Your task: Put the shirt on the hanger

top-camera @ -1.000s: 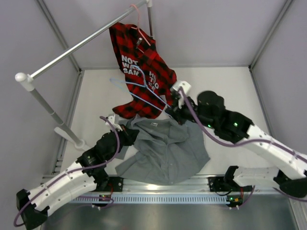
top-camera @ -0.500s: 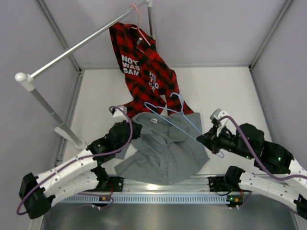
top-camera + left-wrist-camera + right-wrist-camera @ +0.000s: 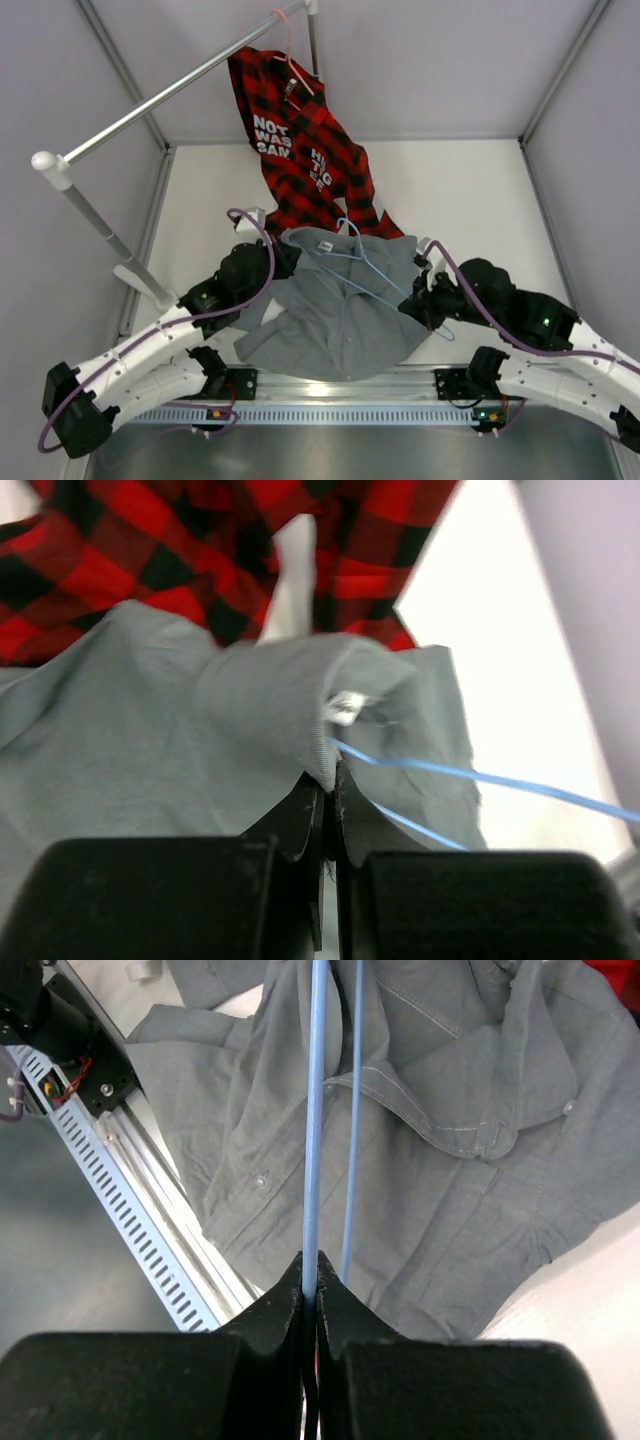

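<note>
Top view, shirt: the grey shirt (image 3: pixel 340 315) lies rumpled on the table (image 3: pixel 480 190) between the two arms. Its collar end is up against the hem of the plaid shirt (image 3: pixel 300 150), which hangs from the rail (image 3: pixel 180 88).
Top view, hanger: the light-blue hanger (image 3: pixel 352 240) lies slantwise over the collar and front, with its hook toward the plaid shirt.
Top view, claws: the left claw (image 3: pixel 283 255) is at the collar's left edge. The right claw (image 3: pixel 412 303) is at the hanger's lower corner, by the shirt's right side.
Left wrist view: the left claw is pressed together on a fold of grey cloth beside the neck label. Two blue wires run off to the right just past it. I cannot tell whether either wire passes inside the neck opening.
Right wrist view: the right claw pinches one wire of the hanger, with a second wire close beside it. The buttoned front and collar are spread out below.
Done, by my reading: both grips are made and the hanger is at the collar.
Left to do: the shoulders look unfilled, so the hanger ends need to go in and the collar needs settling round the hook.
</note>
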